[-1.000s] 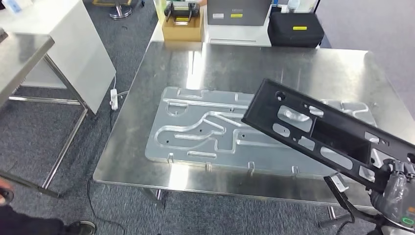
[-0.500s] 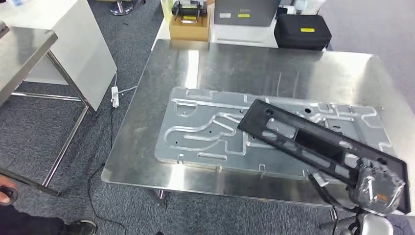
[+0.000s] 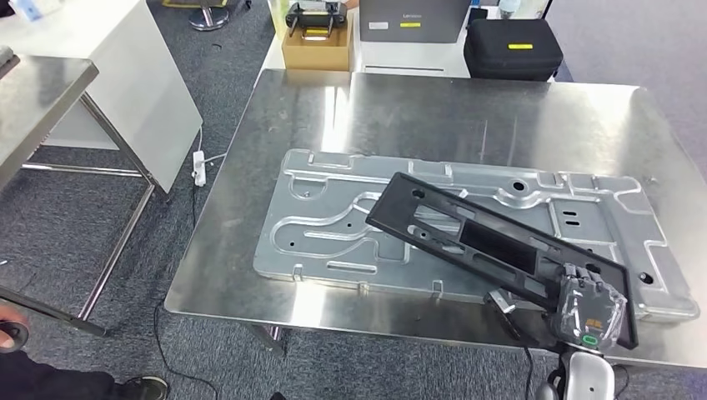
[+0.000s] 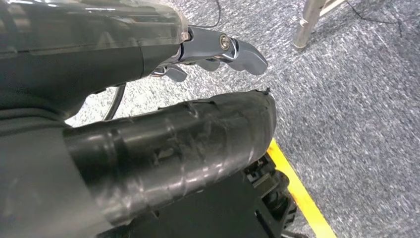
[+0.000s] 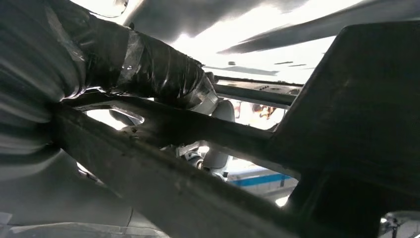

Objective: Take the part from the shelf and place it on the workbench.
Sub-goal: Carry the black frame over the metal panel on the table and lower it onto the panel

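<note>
**Black part held low over the steel counter**

The right hand (image 3: pixel 590 315) grips the near-right end of the long black part (image 3: pixel 483 242), a flat frame with several cut-outs. In the right wrist view the taped thumb (image 5: pixel 163 74) wraps over a bar of the part (image 5: pixel 198 163). The part runs on a slant from that hand toward the far left, lying across the large silver plate (image 3: pixel 333 225) that rests on the counter (image 3: pixel 467 117). Whether its far end touches the plate I cannot tell.

The left hand (image 4: pixel 218 47) hangs over grey carpet beside a yellow floor line (image 4: pixel 297 193), holding nothing, its fingers loosely apart.

Past the counter's far edge sit a cardboard box (image 3: pixel 315 52) and a black case (image 3: pixel 512 48). A white cabinet (image 3: pixel 108 75) stands at far left.
</note>
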Motion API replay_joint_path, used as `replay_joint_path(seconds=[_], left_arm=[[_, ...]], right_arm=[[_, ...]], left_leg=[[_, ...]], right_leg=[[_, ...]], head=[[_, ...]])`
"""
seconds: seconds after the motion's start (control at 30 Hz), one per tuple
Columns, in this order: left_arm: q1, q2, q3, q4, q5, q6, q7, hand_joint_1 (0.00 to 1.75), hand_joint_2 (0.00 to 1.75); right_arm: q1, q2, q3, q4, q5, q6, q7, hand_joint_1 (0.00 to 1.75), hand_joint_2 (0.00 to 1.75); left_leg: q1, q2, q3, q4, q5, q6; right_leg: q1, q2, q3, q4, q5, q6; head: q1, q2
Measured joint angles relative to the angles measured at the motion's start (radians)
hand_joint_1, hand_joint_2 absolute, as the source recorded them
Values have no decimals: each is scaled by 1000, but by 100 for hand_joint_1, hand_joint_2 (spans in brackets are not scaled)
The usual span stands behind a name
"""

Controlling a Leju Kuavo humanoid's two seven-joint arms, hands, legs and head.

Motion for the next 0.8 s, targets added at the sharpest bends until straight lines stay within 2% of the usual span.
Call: replay_joint_path(seconds=[0.07,0.1,0.13,0.17,0.2,0.23,0.3,0.33,0.4,0.47,0.5,0.53,0.6,0.63,0.67,0.7,0.77,0.8], left_arm=[[1,0,0,0,0,-1,2,0,0],[2,0,0,0,0,-2,2,0,0],[3,0,0,0,0,-2,3,0,0],[4,0,0,0,-1,-2,4,0,0],[4,0,0,0,-1,-2,5,0,0],[3,0,-1,0,-1,-2,5,0,0],[1,0,-1,0,-1,-2,5,0,0],[0,0,-1,0,-1,-2,5,0,0],[1,0,-1,0,-1,-2,5,0,0],[2,0,-2,0,0,-1,6,0,0],[2,0,-2,0,0,-1,6,0,0],[2,0,-2,0,0,0,6,0,0],[4,0,-1,0,2,1,6,0,0],[6,0,-1,0,3,1,6,0,0],[8,0,-1,0,4,2,5,0,0],[10,0,-1,0,7,3,4,0,0],[11,0,-1,0,15,4,0,0,0],[12,0,-1,0,20,4,-3,0,0]], right_arm=[[-2,9,8,2,-4,2,7,76,175],[-3,12,13,3,-5,4,10,34,175],[-5,16,18,5,-7,5,12,2,175],[-7,20,24,7,-7,7,13,0,175],[-10,23,30,8,-6,8,16,0,175],[-12,26,36,9,-3,9,18,0,175],[-17,32,50,11,8,8,24,0,175],[-19,34,57,12,15,7,27,0,175],[-20,37,69,14,23,3,33,0,175],[-19,38,78,16,27,1,39,0,87],[-18,38,79,16,28,0,42,0,44],[-16,38,80,16,29,0,43,0,0],[-5,38,82,15,32,0,45,0,0],[4,36,84,12,33,0,45,0,0],[13,34,85,7,34,1,45,0,0],[22,30,86,-1,35,2,45,0,0],[39,20,89,-24,36,11,45,0,0],[49,13,90,-39,36,20,45,0,0]], left_leg=[[4,1,-57,120,-61,-7],[6,1,-87,181,-83,-10],[7,1,-106,217,-88,-11],[8,1,-108,218,-74,-12],[10,1,-92,179,-43,-12],[11,2,-61,113,-4,-11],[10,1,-3,-10,42,-7],[10,1,12,-41,49,-4],[7,0,16,-53,48,6],[8,0,19,-62,54,19],[10,1,21,-66,57,25],[10,2,23,-69,58,30],[8,3,22,-69,57,35],[6,3,23,-68,57,36],[5,2,23,-67,56,37],[4,2,25,-67,54,37],[1,0,29,-65,51,35],[-1,0,30,-63,49,33]], right_leg=[[1,-2,1,-1,-1,-6],[2,-3,2,-1,-1,-7],[3,-3,2,0,-2,-8],[3,-2,4,0,-3,-9],[3,-1,7,0,-4,-8],[2,0,10,0,-5,-7],[5,2,14,2,-10,1],[8,2,15,2,-11,6],[8,1,15,0,-10,17],[5,0,12,12,-21,26],[3,0,0,40,-40,30],[3,0,-23,91,-69,32],[3,0,-86,221,-129,36],[3,0,-109,266,-140,36],[3,0,-115,277,-132,36],[3,0,-102,246,-105,33],[6,0,-39,113,-38,23],[9,0,-11,53,-16,19]], head=[[-1,0],[-1,0],[-1,0],[-1,0],[-1,0],[-1,0],[-1,0],[-1,0],[0,0],[0,0],[0,0],[0,0],[0,0],[0,0],[0,0],[0,0],[0,0],[0,0]])
